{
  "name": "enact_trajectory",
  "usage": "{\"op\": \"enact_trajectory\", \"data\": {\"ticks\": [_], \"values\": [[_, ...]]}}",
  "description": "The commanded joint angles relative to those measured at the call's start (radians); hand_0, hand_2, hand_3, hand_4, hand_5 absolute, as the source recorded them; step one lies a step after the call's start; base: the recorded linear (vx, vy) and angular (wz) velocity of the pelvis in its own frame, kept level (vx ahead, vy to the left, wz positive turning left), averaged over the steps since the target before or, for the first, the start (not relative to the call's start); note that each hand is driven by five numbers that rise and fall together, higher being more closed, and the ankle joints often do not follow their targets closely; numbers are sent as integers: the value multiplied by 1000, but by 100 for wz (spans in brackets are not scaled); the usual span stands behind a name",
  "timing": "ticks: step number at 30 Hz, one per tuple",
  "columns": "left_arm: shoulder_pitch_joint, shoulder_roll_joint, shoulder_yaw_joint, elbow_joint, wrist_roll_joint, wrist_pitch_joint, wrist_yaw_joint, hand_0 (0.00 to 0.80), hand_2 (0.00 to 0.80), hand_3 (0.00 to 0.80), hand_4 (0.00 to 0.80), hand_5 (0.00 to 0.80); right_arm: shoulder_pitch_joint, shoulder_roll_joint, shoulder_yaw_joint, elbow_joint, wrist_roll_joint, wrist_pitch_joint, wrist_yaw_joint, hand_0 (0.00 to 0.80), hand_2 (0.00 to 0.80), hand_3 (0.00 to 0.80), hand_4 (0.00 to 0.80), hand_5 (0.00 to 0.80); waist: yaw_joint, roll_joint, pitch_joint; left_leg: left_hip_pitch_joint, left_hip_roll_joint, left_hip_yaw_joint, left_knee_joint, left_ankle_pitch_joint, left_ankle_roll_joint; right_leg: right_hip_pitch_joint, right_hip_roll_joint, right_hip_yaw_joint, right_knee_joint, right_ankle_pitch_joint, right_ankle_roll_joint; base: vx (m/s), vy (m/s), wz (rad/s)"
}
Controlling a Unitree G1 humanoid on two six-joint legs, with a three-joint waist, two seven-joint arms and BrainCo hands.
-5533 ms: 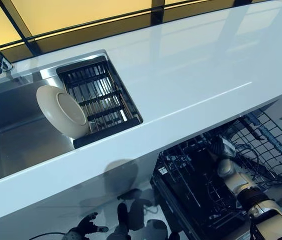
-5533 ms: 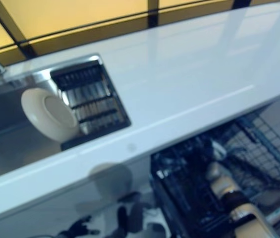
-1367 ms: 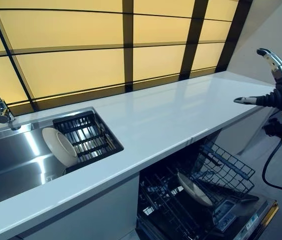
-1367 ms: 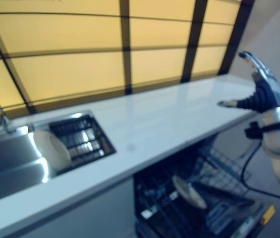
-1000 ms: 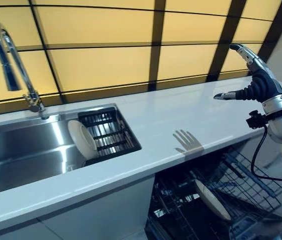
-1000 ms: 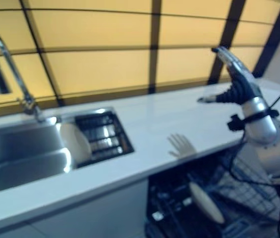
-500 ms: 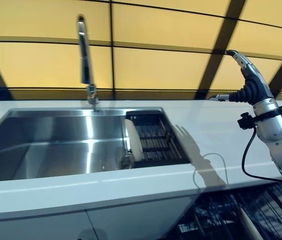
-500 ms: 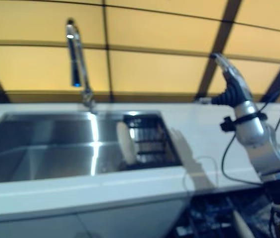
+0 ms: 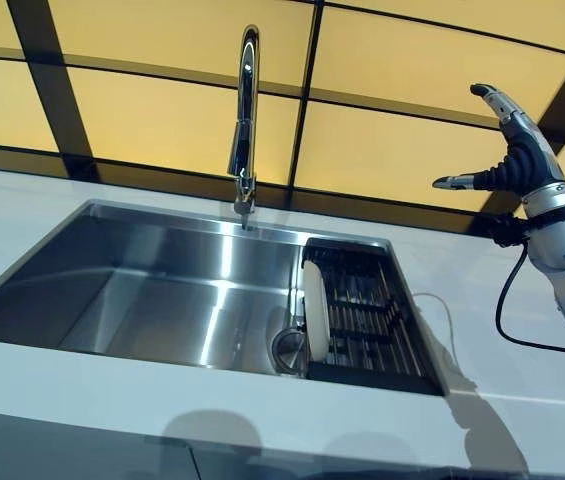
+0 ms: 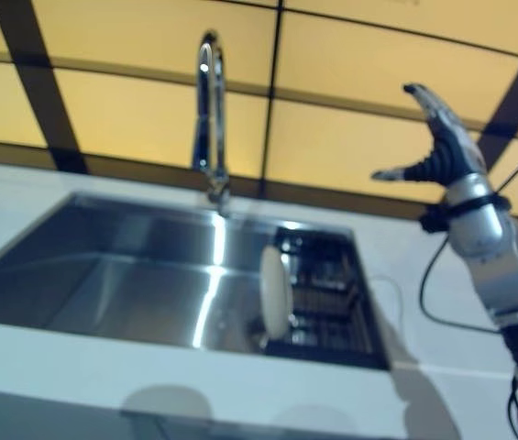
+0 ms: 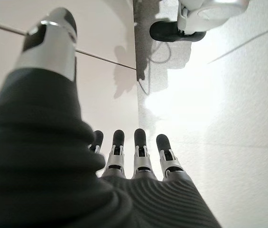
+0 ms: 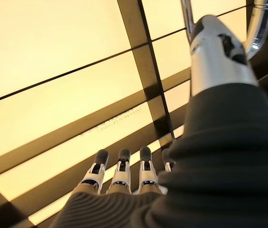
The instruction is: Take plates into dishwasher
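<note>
Above counter, right hand (image 9: 518,168) fully spread, empty, touching nothing

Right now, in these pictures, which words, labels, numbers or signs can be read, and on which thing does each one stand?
On the yellow window panel, in the right wrist view: one faint line of print, too small to read.
On the plate, the faucet, the sink and the drying rack: no text shows.
Nothing can be quoted.
</note>
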Motion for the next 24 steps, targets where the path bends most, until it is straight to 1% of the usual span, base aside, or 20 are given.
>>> {"op": "enact_trajectory", "data": {"ticks": [1, 4, 5, 6, 9, 10, 12, 13, 14, 15, 17, 18, 19, 20, 21, 24], "values": [[10, 19, 10, -11, 25, -23, -11, 0, 0, 0, 0, 0, -138, -61, 46, 42, -44, -67, 44, 0, 0, 0, 0, 0, 55, 4, -39, 19, 59, 119, -3, -88, -62, -102, 19, 3, 87, 34, 40, 51, -94, 33], [15, 13, 9, -19, 24, -27, -14, 0, 0, 0, 0, 0, -178, -91, 97, 54, -77, -96, 83, 0, 0, 0, 0, 0, 71, -3, -52, 15, 71, 137, 0, -91, -74, -62, 21, -14, 61, 13, 31, 52, -95, 5], [18, 11, 4, -23, 20, -32, -12, 0, 0, 0, 0, 0, -198, -105, 122, 61, -121, -118, 93, 0, 0, 0, 0, 0, 78, -5, -56, 14, 76, 143, 4, -92, -78, -49, 20, -22, 54, 6, 29, 49, -77, 0], [21, 9, 1, -32, 16, -32, -8, 0, 0, 0, 0, 0, -226, -125, 156, 71, -161, -155, 104, 0, 0, 0, 0, 0, 84, -7, -58, 14, 81, 149, 7, -94, -83, -38, 22, -29, 49, -1, 26, 46, -79, -2], [27, 11, -3, -49, 8, -32, -1, 0, 0, 0, 0, 0, -281, -168, 219, 71, -208, -196, 115, 0, 0, 0, 0, 0, 95, -10, -61, 9, 88, 156, 10, -90, -88, -24, 25, -41, 42, -9, 20, 47, -68, -8], [30, 14, -4, -54, 9, -32, 0, 0, 0, 0, 0, 0, -304, -185, 245, 67, -242, -232, 132, 0, 0, 0, 0, 0, 100, -9, -64, 15, 96, 157, 8, -98, -92, -11, 32, -45, 37, -21, 19, 67, -59, 3], [35, 19, -5, -62, 10, -30, 2, 0, 0, 0, 0, 0, -349, -217, 299, 58, -273, -276, 142, 0, 0, 0, 0, 0, 106, -12, -65, 11, 100, 158, 9, -93, -96, -4, 35, -52, 33, -25, 15, 48, -57, 5], [38, 23, -8, -70, 10, -27, 2, 0, 0, 0, 0, 0, -379, -237, 333, 58, -315, -317, 139, 0, 0, 0, 0, 0, 112, -14, -65, 9, 103, 158, 10, -90, -99, 3, 38, -55, 31, -28, 12, 23, -37, 9], [39, 23, -8, -72, 9, -26, 3, 0, 0, 0, 0, 0, -392, -241, 347, 61, -330, -328, 139, 0, 0, 0, 0, 0, 112, -14, -65, 9, 103, 158, 10, -89, -100, 5, 39, -56, 31, -29, 12, 33, -47, 7], [48, 27, -13, -80, 1, -26, 7, 0, 0, 0, 0, 0, -447, -265, 412, 66, -399, -407, 131, 0, 0, 0, 0, 0, 118, -17, -67, 3, 107, 160, 11, -84, -106, 14, 41, -64, 25, -33, 10, 25, -37, 5], [53, 31, -12, -84, -2, -28, 6, 0, 0, 0, 0, 0, -488, -284, 461, 59, -444, -458, 127, 0, 0, 0, 0, 0, 123, -20, -69, 1, 110, 159, 11, -81, -108, 19, 43, -68, 20, -35, 8, 33, -36, 5], [57, 34, -15, -92, -4, -22, 6, 0, 0, 0, 0, 0, -532, -295, 512, 55, -482, -490, 118, 0, 0, 0, 0, 0, 128, -23, -70, -2, 113, 161, 13, -78, -111, 25, 45, -71, 18, -38, 6, 31, -23, 8], [59, 33, -16, -94, -5, -22, 7, 0, 0, 0, 0, 0, -545, -296, 526, 55, -487, -495, 115, 0, 0, 0, 0, 0, 129, -23, -70, -4, 114, 161, 13, -77, -112, 26, 45, -71, 18, -39, 6, 29, -21, 8], [63, 34, -18, -94, -8, -23, 9, 0, 0, 0, 0, 0, -571, -300, 554, 54, -514, -522, 105, 0, 0, 0, 0, 0, 132, -25, -72, -7, 116, 161, 14, -74, -113, 28, 46, -72, 16, -41, 4, 29, -24, 6], [69, 38, -22, -92, -13, -25, 10, 0, 0, 0, 0, 0, -610, -307, 597, 55, -562, -565, 86, 0, 0, 0, 0, 0, 138, -30, -73, -11, 120, 162, 15, -71, -117, 32, 49, -76, 14, -45, 3, 35, -28, 7], [76, 40, -25, -91, -12, -25, 9, 0, 0, 0, 0, 0, -672, -304, 667, 55, -592, -608, 78, 0, 0, 0, 0, 0, 146, -36, -74, -17, 125, 164, 18, -67, -121, 38, 51, -81, 12, -51, -1, 26, -19, 5]]}}
